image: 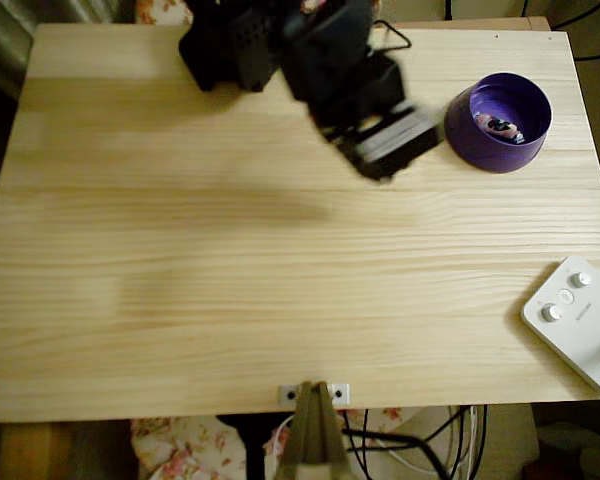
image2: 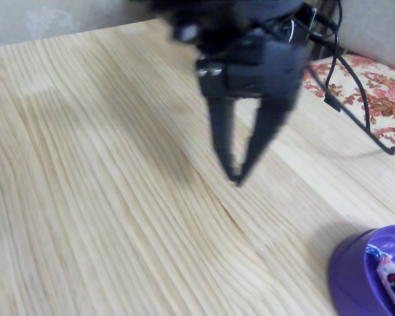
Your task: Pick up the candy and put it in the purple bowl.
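Inside the purple bowl lies the candy; the nearly closed, empty gripper, swinging carelessly, could knock the bowl.

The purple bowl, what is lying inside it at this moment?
Inside the purple bowl lies the candy, a pale wrapper with a dark spot. The bowl's floor under the candy is covered, so anything beneath it cannot be seen.

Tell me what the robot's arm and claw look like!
The arm is black and chunky, built from boxy blocks. Its claw has two long, thin black fingers that taper to points, like a beak. Near its base, black cables loop away. It looks blurry here.
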`<state>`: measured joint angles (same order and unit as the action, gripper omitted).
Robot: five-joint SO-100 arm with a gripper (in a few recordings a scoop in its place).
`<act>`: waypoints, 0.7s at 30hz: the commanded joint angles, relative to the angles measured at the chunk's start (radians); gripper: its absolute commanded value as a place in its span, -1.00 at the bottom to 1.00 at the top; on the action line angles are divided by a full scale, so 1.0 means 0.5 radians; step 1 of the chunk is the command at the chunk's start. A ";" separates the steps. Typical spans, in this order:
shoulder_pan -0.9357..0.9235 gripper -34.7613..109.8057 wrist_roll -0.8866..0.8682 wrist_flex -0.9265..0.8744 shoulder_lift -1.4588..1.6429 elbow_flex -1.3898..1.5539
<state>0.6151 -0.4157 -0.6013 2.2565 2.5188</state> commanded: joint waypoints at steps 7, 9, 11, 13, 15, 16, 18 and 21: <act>-0.574 -0.53 -0.107 -0.009 0.653 0.445; -0.669 -0.53 -0.055 0.009 0.819 0.565; -0.770 -0.53 -0.021 -0.021 0.933 0.641; -0.859 -0.53 0.025 -0.025 1.025 0.721; -0.936 -0.53 0.061 -0.031 1.135 0.804; -0.976 -0.53 0.083 -0.043 1.184 0.841; -1.052 -0.53 0.129 -0.089 1.387 0.939; -1.157 -0.53 0.224 -0.356 1.825 1.034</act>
<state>0.0844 -0.3390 -0.6719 2.9360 3.0250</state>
